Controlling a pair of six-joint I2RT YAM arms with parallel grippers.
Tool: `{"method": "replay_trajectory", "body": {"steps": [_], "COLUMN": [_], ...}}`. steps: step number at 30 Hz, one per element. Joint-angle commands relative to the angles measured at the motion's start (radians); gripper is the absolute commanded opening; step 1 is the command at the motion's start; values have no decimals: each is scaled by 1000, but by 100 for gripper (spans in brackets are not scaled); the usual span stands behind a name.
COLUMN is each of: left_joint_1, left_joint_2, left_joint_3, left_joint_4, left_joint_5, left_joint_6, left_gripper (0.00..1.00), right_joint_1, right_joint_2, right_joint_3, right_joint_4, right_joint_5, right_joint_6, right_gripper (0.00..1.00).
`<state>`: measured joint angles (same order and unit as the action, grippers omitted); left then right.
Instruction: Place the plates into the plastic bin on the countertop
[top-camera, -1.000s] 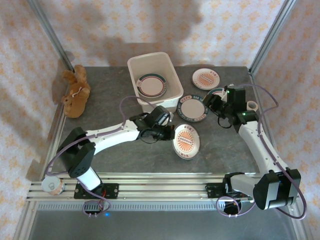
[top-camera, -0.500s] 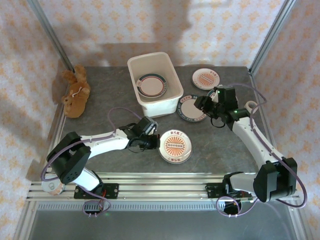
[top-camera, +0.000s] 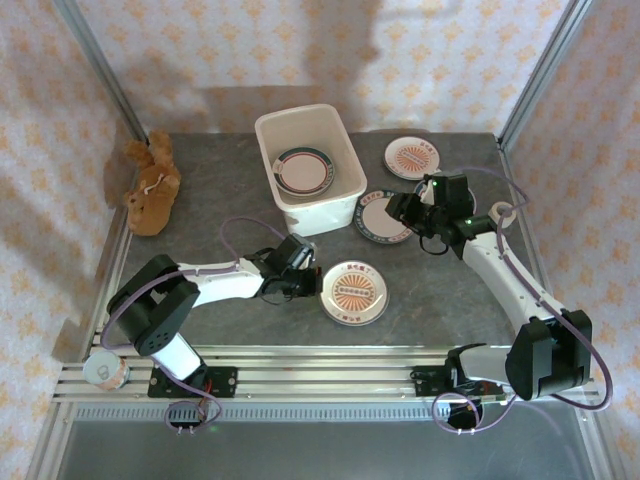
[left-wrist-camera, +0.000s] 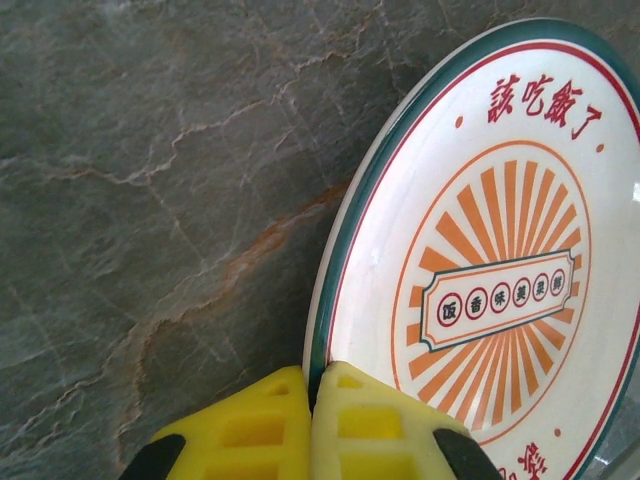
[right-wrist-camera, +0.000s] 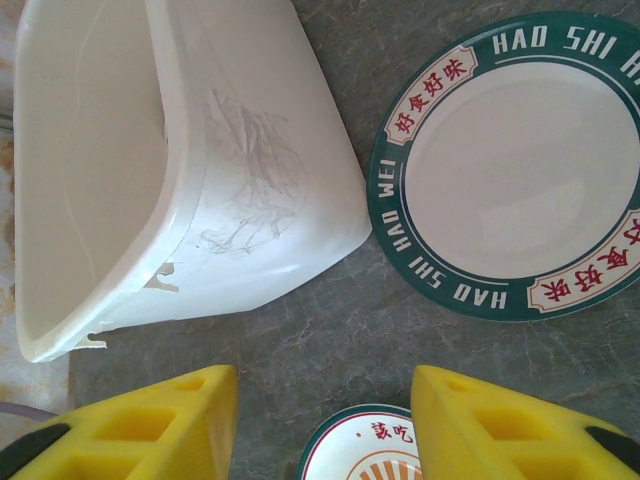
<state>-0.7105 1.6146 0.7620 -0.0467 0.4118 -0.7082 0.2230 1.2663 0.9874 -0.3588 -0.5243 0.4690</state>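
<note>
Left gripper (top-camera: 306, 283) (left-wrist-camera: 312, 388): pinched together at the near rim of the sunburst plate (top-camera: 353, 293) (left-wrist-camera: 480, 270), with nothing held between the yellow fingers (left-wrist-camera: 250, 430).
Sunburst plate: on the countertop (top-camera: 220, 210) (left-wrist-camera: 150, 150), in front of the plastic bin and well apart from it. Whether it lies fully flat or is tipped up at the near edge I cannot tell.
Right gripper (top-camera: 401, 208) (right-wrist-camera: 322, 385): fingers about half open with nothing between them, poised over bare stone between the bin and the green-banded plate (top-camera: 385, 218) (right-wrist-camera: 520, 170).
Green-banded plate: flat on the countertop, just right of the bin's near corner. Its white lettering and red characters run around the rim.
Plastic bin (top-camera: 262, 130) (right-wrist-camera: 260, 180): at the back middle of the countertop. It is off-white, and its side wall looks scuffed in the right wrist view.
Plate in the bin (top-camera: 302, 171): one dark-banded plate rests on the bin's floor.
Far plate (top-camera: 413, 157): another orange sunburst one, at the back right and near the green-banded plate.
Plush toy (top-camera: 150, 185): brown, at the left edge — well away from both grippers.
</note>
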Motion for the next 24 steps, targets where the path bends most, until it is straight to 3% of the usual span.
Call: {"method": "replay_trajectory", "body": {"steps": [1,3,7,24], "left_joint_1": [8,7,6,5], "left_joint_2": [25,31,53,121], "left_joint_3": [-23,-28,-30,-7], "left_joint_4": [37,45,52,146], "left_joint_5": [-13,-7,4,97], "left_joint_6": [-12,-18,-23,-65], "left_gripper": [14,22,29,31], "right_joint_1": [5,5,6,4], "right_joint_2": [-8,-8,-5,19], "right_joint_3": [9,5,2,-4], "right_joint_4": [4,6,10,18], "right_joint_5": [-6,-5,-5,-2], "right_joint_6": [-21,-24,-27,-42], "right_gripper": [49,49,49,49]}}
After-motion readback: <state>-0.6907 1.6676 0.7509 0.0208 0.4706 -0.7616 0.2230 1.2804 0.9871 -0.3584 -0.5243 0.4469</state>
